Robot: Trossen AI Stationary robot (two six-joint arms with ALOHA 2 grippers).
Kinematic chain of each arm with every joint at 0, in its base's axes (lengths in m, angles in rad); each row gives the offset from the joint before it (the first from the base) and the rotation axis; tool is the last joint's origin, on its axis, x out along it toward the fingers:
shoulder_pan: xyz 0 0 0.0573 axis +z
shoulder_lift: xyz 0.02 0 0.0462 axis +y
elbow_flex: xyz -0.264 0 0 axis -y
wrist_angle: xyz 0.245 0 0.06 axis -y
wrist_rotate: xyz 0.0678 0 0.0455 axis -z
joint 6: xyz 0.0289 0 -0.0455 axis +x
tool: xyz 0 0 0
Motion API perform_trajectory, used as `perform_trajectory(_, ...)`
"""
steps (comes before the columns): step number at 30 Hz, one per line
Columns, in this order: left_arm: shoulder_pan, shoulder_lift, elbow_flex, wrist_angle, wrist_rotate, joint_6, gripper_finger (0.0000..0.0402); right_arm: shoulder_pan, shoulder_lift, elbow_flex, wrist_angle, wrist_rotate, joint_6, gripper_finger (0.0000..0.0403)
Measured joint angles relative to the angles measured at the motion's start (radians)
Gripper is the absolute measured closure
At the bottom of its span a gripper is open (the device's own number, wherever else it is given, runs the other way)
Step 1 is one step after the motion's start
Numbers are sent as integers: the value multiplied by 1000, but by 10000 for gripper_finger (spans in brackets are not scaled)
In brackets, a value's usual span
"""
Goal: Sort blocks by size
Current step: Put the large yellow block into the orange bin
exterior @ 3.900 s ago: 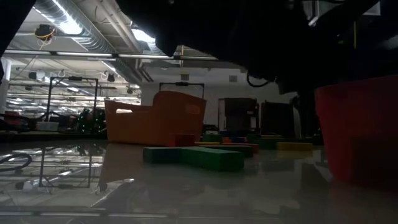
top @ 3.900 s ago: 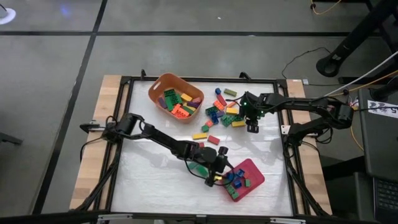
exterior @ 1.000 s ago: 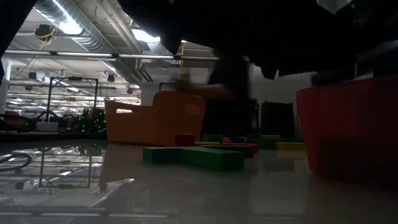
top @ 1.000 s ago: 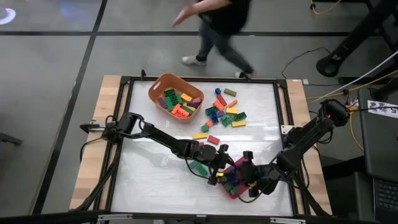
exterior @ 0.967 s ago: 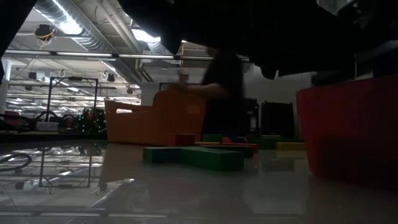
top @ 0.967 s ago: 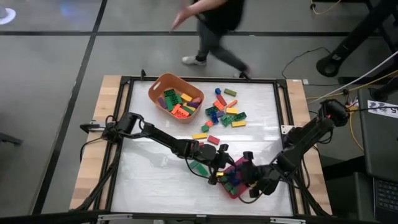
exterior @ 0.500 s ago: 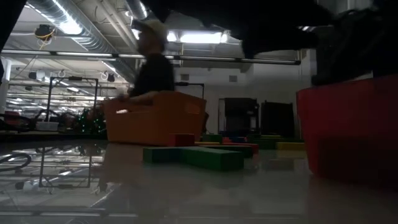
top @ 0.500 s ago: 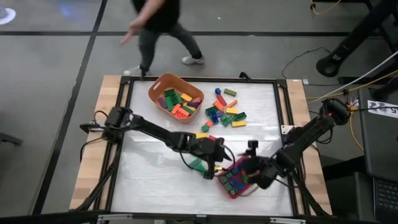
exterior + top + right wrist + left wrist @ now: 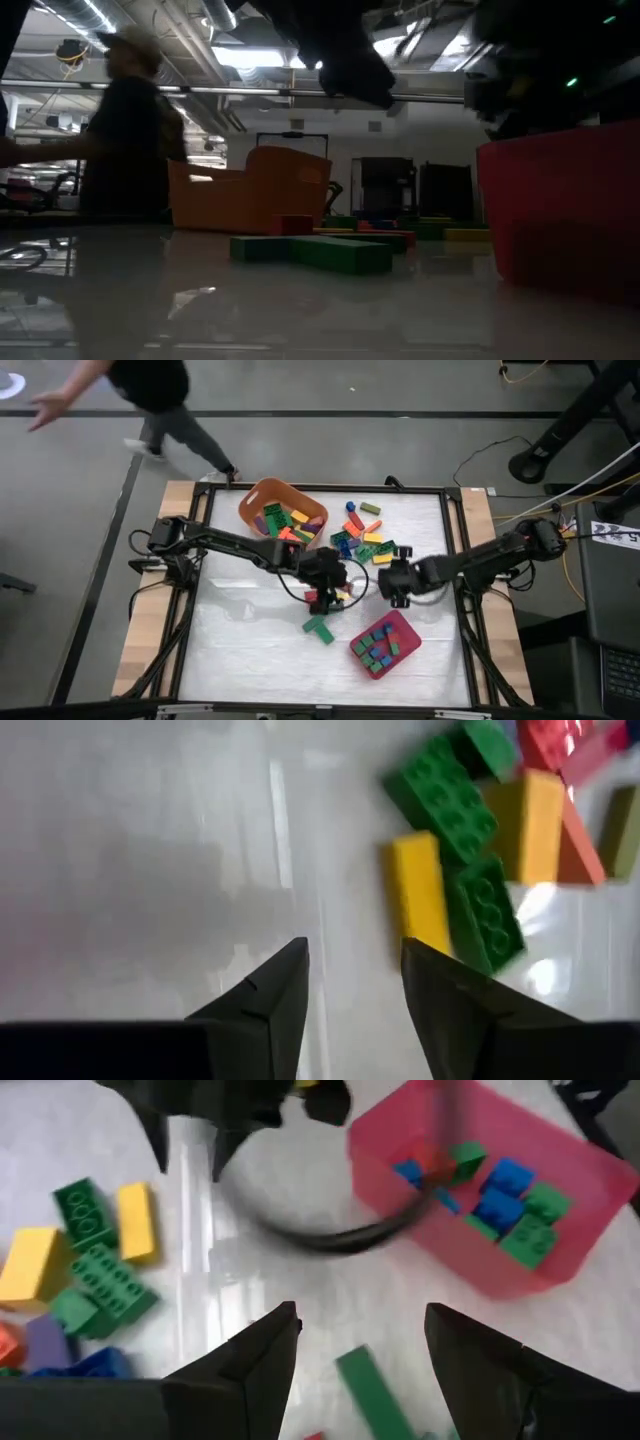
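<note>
In the low view the pink tray (image 9: 560, 215) runs off the picture's edge and its contents are hidden behind its wall. The walking person (image 9: 140, 395) is cut off at the high view's top and smeared by motion. The right wrist view shows the bricks (image 9: 470, 870) blurred, studs indistinct.

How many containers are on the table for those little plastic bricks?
2: an orange rounded plastic tub at the table's far side, and a pink-red rectangular tray at the near side. Both hold bricks.
</note>
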Motion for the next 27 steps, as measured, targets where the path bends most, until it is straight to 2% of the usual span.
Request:
perform_trajectory(4, 33, -3, -1, -36, 1, 28, 196, -131, 0, -4, 1, -23, -93, 243)
perform_trajectory(9, 70, -10, -1, -79, 4, 63, 196, -280, 0, -4, 31, -221, -196, 243)
perform_trajectory(12, 89, -23, -5, -112, 4, 76, 196, -343, 0, -5, 39, -255, -232, 243)
perform_trajectory(17, 114, -70, -51, -120, 15, 83, 196, -406, 0, -5, 62, -265, -304, 243)
perform_trajectory(23, 141, -180, -167, -108, 16, 55, 196, -457, 1, -31, 118, -372, -332, 243)
perform_trajectory(27, 144, -264, -243, -77, 16, 39, 196, -454, 1, -71, 186, -357, -348, 243)
